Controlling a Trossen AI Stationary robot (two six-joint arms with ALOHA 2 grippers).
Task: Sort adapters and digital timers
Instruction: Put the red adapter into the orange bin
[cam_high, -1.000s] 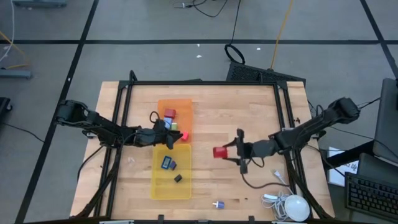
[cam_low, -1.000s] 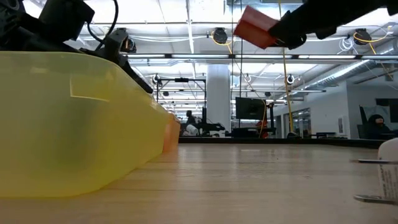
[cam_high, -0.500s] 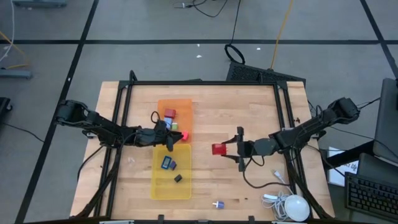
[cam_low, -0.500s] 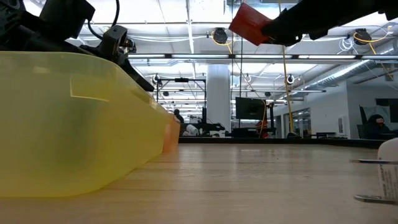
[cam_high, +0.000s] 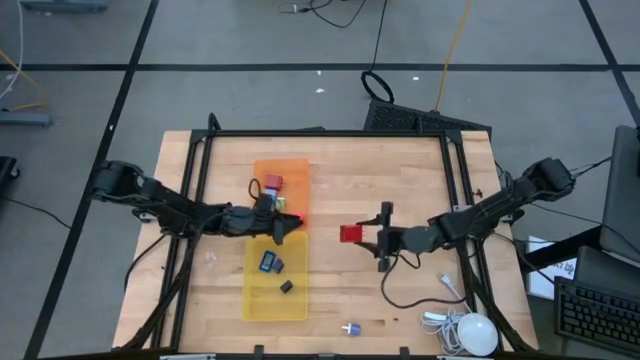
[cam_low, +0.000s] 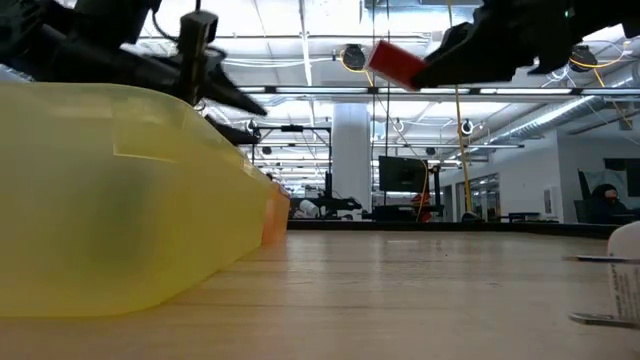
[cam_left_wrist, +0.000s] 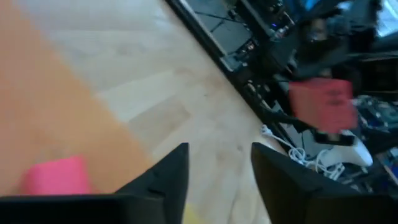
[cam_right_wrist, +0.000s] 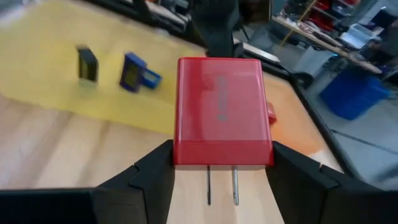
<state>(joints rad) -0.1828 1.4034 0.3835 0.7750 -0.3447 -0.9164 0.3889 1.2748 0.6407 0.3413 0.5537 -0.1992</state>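
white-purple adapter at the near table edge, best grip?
The white-purple adapter lies alone on bare table, nothing crowding it. Probably come straight down and pinch across its narrower sides. It shows too small to tell which way its prongs point, so the pincer angle can't be fixed.

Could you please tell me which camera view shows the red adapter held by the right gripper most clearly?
The right wrist view: the red adapter fills the frame, prongs visible, clamped in the right gripper. The high view shows it small, the low view edge-on and aloft, the left wrist view blurred.
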